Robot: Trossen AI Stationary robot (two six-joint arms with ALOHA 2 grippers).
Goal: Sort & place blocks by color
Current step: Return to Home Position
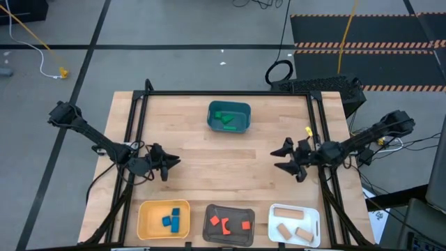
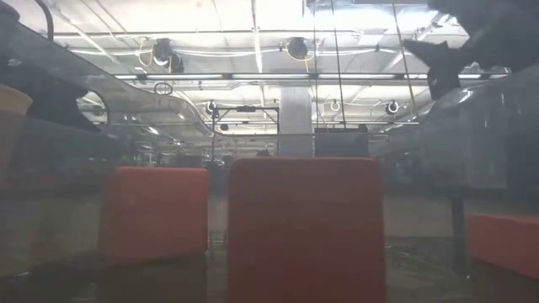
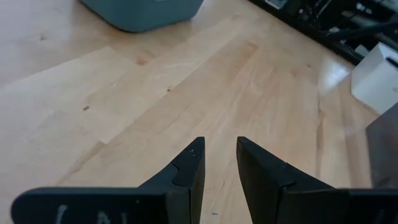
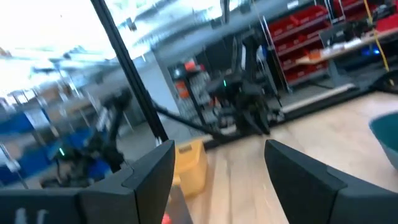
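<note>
The left claw (image 3: 219, 146) hovers over bare wood at the left of the surface (image 1: 209, 160), its fingers a narrow gap apart and gripping nothing. The right claw (image 4: 217, 152) hangs at the right side, spread wide and also empty. The teal tray (image 1: 210, 118), which the left wrist view cuts off to one corner, stands at the far middle. Its green blocks (image 1: 224, 117) lie heaped together, two or three, hard to count. Along the near edge sit a yellow tray (image 1: 142, 219) with three blue blocks (image 1: 171, 221), a dark tray (image 1: 208, 226) with three red blocks (image 1: 214, 221), and a white tray (image 1: 313, 219) with three tan blocks (image 1: 284, 213). The low view shows the red ones through a hazy wall, one cut off at the picture's edge
</note>
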